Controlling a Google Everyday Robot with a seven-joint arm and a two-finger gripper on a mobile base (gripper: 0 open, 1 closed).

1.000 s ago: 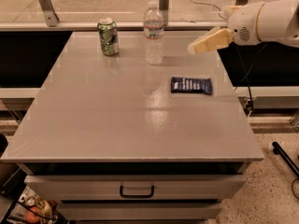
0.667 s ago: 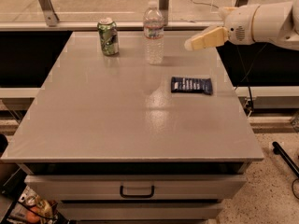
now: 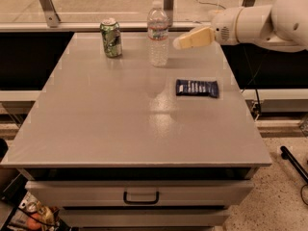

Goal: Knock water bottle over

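The water bottle (image 3: pixel 158 34) stands upright near the back edge of the grey table (image 3: pixel 110 124), clear and ribbed, with a white cap and a white-and-red label band. My gripper (image 3: pixel 179 43) comes in from the right on a white arm (image 3: pixel 269 20). Its tan tip sits just right of the bottle at about label height, a small gap away from it. A green soda can (image 3: pixel 111 37) stands upright to the bottle's left.
A dark blue snack packet (image 3: pixel 197 87) lies flat on the table, right of centre, below the gripper. A glass wall with metal posts runs behind the table. A drawer with a handle (image 3: pixel 141 197) is below the tabletop.
My gripper and arm have moved left toward the bottle, closing most of the gap. The bottle, can and packet have stayed where they were.
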